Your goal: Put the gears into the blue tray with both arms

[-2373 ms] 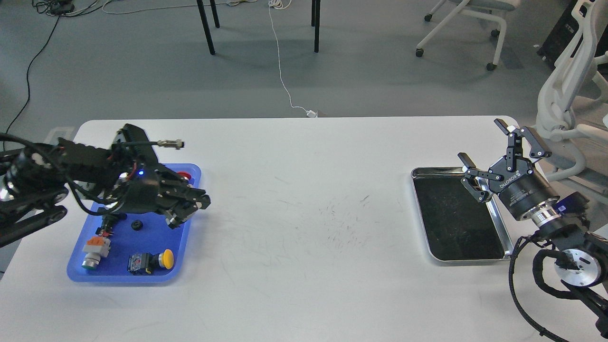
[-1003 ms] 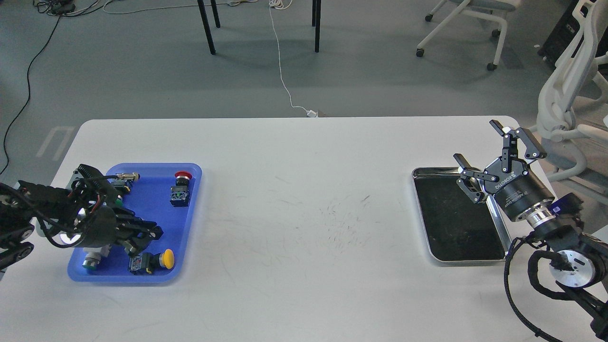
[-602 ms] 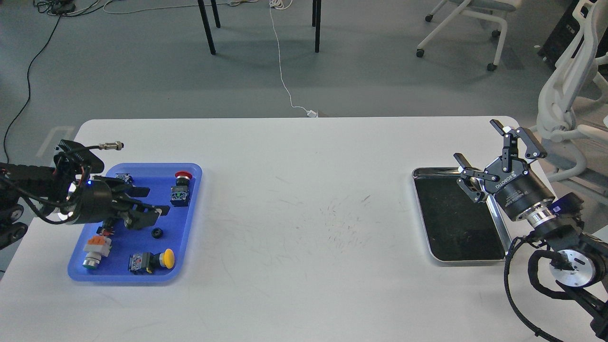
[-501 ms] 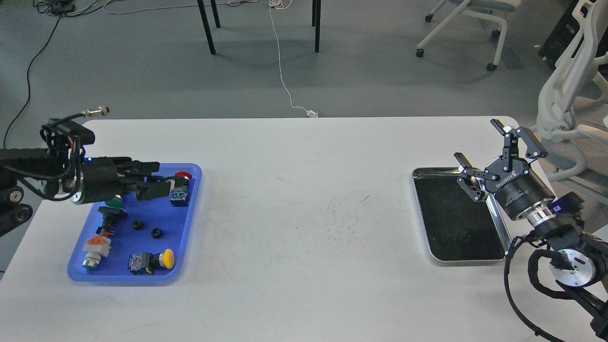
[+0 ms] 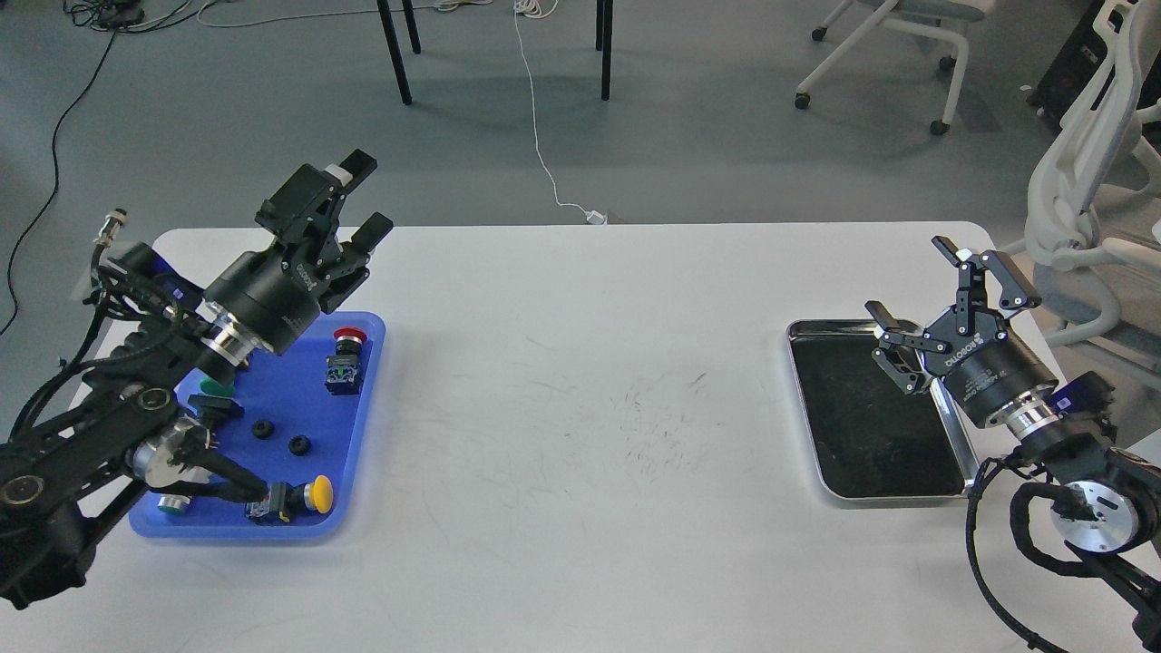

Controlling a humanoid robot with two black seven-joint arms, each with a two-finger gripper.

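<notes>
Two small black gears lie inside the blue tray (image 5: 358,435) at the table's left: one gear (image 5: 263,429) and a second gear (image 5: 298,445) just right of it. My left gripper (image 5: 360,201) is raised above the tray's far edge, open, with nothing between its fingers. My right gripper (image 5: 925,290) hangs open over the far right corner of the steel tray (image 5: 816,472), also holding nothing.
Push-button switches share the blue tray: a red-capped one (image 5: 346,358), a yellow-capped one (image 5: 292,497), a green-capped one (image 5: 214,395). The left arm's lower links cover the tray's left side. Office chairs stand beyond the table's right end.
My left gripper rose from low over the blue tray to high above its far edge and now points up and away. A second gear now lies in the tray. The right arm barely moved.
</notes>
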